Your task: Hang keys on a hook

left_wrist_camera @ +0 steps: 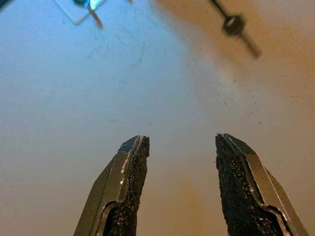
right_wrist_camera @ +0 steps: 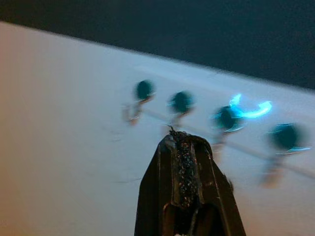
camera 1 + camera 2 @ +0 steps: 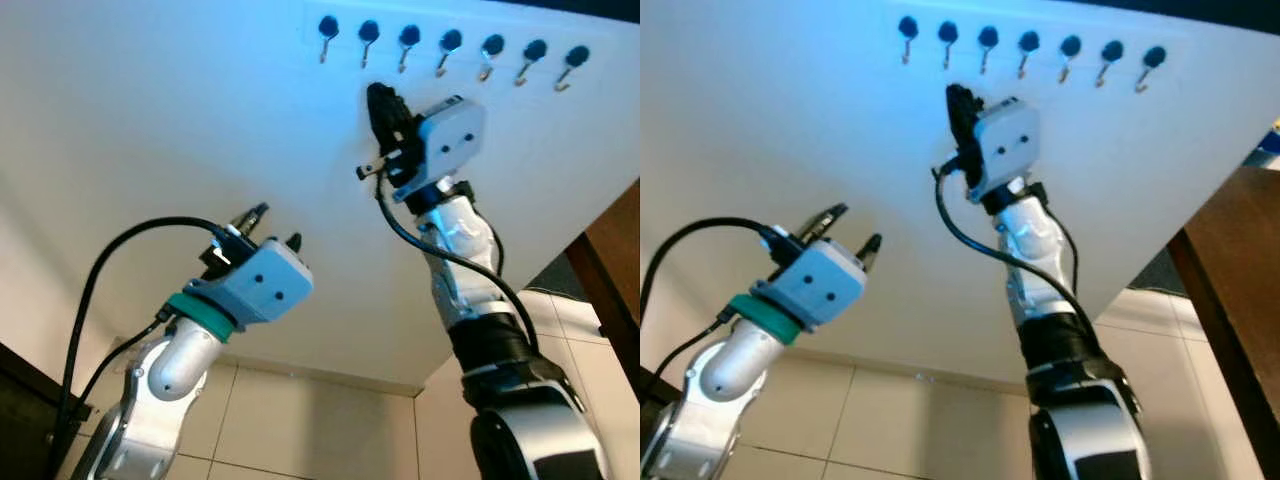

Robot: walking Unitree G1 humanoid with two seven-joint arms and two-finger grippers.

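Note:
A row of several dark-knobbed metal hooks [image 3: 450, 42] runs along a white wall [image 3: 150, 120] high above me. My right gripper [image 3: 378, 97] is raised close to the wall, just below the hooks nearest my left. Its fingers [image 2: 179, 162] are pressed together, and I can make out nothing between them. In the right wrist view the blurred hooks [image 2: 181, 102] lie just beyond the fingertips. My left gripper [image 3: 274, 226] is held lower and further left, open, pointing at bare wall. Its two pads [image 1: 132, 182] stand apart with nothing between them.
A brown wooden panel [image 3: 615, 260] stands at the right edge. Pale floor tiles [image 3: 330, 430] lie below the wall. Dark furniture [image 3: 20, 410] sits at the lower left. A black cable [image 3: 110, 255] loops off the left wrist.

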